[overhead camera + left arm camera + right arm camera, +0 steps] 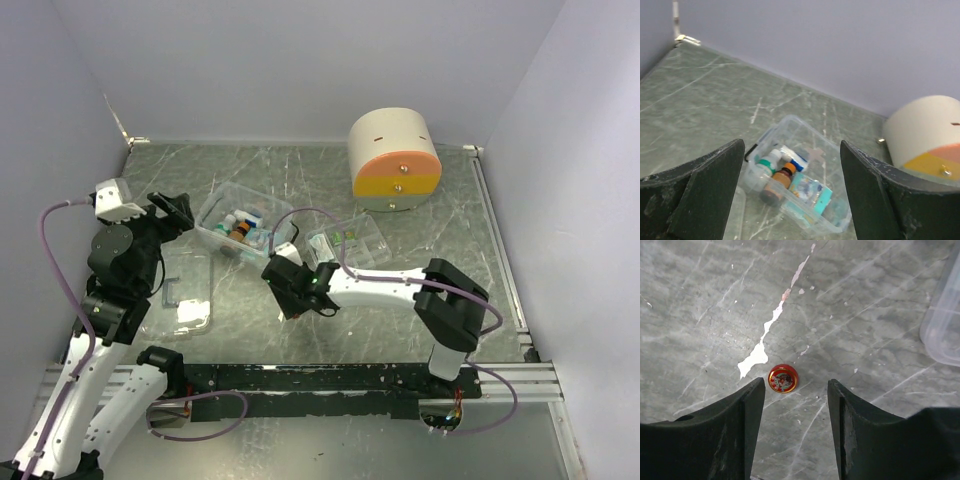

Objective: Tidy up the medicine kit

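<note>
A clear plastic kit box stands at the middle left of the table, with no lid on it. In the left wrist view the box holds a brown bottle with an orange cap, a white bottle, a tube and a teal packet. My left gripper is open and empty, raised to the left of the box. A small round red tin lies on the table. My right gripper is open, low over the table, with the tin just ahead of the gap between its fingertips. The tin is hidden in the top view.
The clear lid lies flat left of centre. A second small clear box with small items stands behind my right gripper. A cream, orange and yellow drum stands at the back right. A clear corner shows at the right.
</note>
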Robot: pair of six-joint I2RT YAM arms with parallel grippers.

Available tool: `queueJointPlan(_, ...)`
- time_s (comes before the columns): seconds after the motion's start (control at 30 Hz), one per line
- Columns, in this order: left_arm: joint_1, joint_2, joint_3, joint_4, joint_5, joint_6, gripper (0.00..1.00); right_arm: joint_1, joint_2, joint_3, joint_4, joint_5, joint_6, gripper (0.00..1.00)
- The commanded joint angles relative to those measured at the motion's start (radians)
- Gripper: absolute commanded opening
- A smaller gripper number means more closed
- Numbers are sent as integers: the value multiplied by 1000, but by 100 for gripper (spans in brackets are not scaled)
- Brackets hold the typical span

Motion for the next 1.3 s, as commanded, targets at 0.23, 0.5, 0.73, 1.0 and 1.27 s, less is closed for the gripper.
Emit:
queueJointPlan(0.23,20,-7,-2,-77,-180,-53,88,23,95,56,-17,-4,-17,49)
queueJointPlan(0.5,23,-3,-2,-75,-181,-53,88,26,131,58,0,-41,-31,41)
queueJointPlan(0.73,26,-1,-4,-71,-175,-54,88,24,146,57,-9,-37,-19,30)
queueJointPlan(1.0,27,-1,-5,-70,-172,-52,89,25,144,59,-29,-16,1,33)
queueJointPlan(1.27,32,-3,-7,-68,-174,-50,89,35,166,68,-61,-33,25,38)
